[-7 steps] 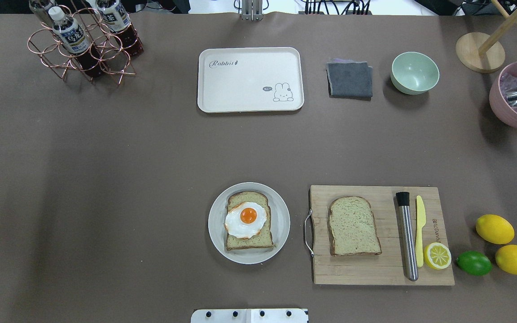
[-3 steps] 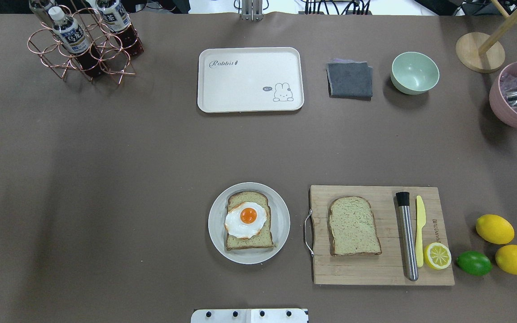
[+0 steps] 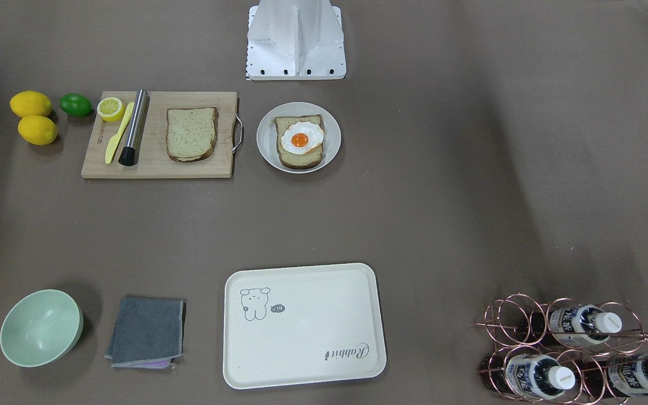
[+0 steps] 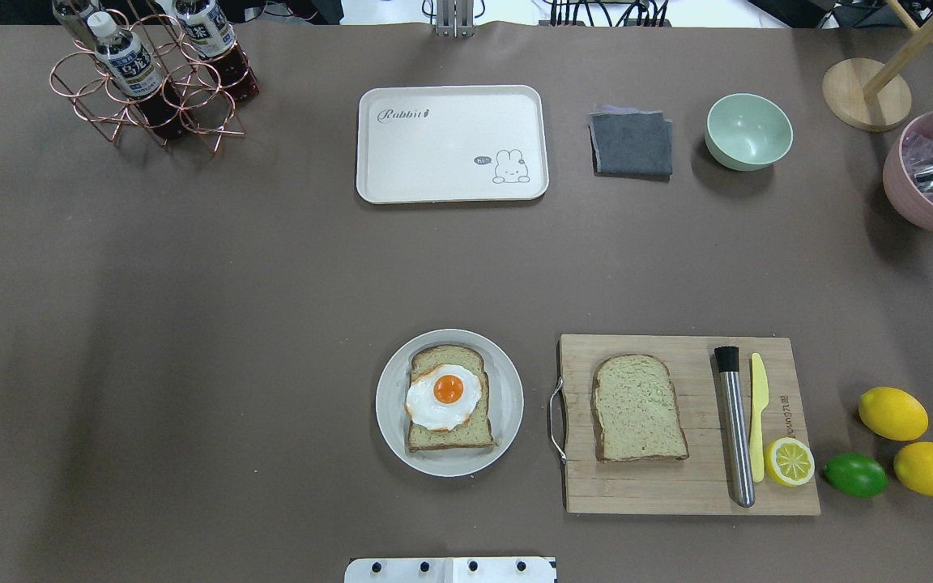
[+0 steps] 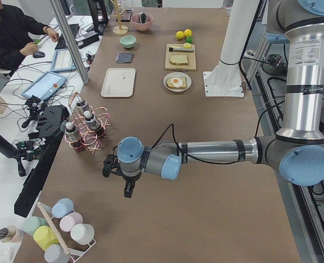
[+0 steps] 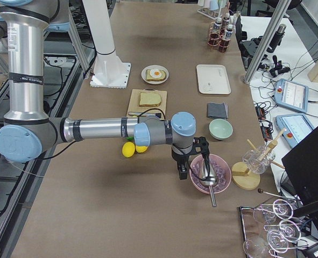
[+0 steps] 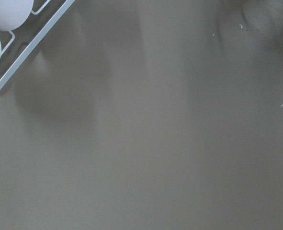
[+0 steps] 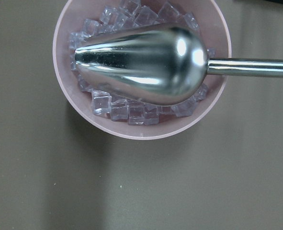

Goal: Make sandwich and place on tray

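Note:
One bread slice topped with a fried egg [image 4: 448, 396] lies on a round white plate [image 4: 389, 421]. The second slice [image 4: 639, 407] lies bare on the wooden cutting board [image 4: 677, 490]. The cream tray [image 4: 450, 146] stands empty at the far middle; it also shows in the front view [image 3: 301, 326]. My left gripper [image 5: 127, 190] hangs over bare table at the far left end, near the bottle rack. My right gripper [image 6: 183, 171] hangs at the far right end beside the pink bowl. Both show only in side views, so I cannot tell whether they are open or shut.
A copper rack with bottles [image 4: 146, 77] stands at the far left. A grey cloth [image 4: 631, 144] and a green bowl [image 4: 748, 131] lie right of the tray. A pink bowl of ice with a metal scoop [image 8: 141, 62] stands at the right. A muddler [image 4: 734, 425] and knife lie on the board; lemons and lime [image 4: 855, 474] sit by it.

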`<state>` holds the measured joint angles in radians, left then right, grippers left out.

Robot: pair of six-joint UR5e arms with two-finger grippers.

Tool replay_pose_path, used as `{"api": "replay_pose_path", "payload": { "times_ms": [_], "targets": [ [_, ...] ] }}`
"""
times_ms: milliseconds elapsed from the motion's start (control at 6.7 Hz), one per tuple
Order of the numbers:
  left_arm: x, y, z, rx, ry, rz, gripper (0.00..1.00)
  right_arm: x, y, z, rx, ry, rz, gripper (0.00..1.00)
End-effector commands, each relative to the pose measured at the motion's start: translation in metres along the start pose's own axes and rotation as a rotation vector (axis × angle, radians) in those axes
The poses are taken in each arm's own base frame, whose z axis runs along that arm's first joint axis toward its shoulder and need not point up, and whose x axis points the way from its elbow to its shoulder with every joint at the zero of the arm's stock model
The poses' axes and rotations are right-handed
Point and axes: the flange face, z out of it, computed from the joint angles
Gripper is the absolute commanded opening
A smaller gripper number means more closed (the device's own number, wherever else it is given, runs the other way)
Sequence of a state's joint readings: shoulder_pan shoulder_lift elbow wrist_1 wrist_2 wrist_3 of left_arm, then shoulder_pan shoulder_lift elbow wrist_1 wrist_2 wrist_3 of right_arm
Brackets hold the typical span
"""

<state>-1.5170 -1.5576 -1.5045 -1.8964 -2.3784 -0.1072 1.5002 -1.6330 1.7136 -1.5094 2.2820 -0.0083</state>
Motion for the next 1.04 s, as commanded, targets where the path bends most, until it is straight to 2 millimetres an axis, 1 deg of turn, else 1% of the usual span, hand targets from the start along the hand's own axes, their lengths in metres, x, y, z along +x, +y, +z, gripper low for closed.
{"api": "replay_pose_path", "payload": {
  "times_ms": [0,597,896],
  "targets": [
    [0.0002,0.0002,-0.0002,0.002,0.001,0.001,0.98,0.0002,0.0003,0.0002,-0.001,-0.001,0.001,1.0],
    [0.0035,-0.0012,-0.002,0.009,0.004,0.01,0.98,-0.0003,0.0026,-0.0009,0.002,0.004,-0.004,1.0],
    [0.0025,0.0019,-0.0005,0.0,0.012,-0.001,0.98,-0.0009,0.0041,-0.0005,0.001,-0.005,-0.003,1.0]
  ]
}}
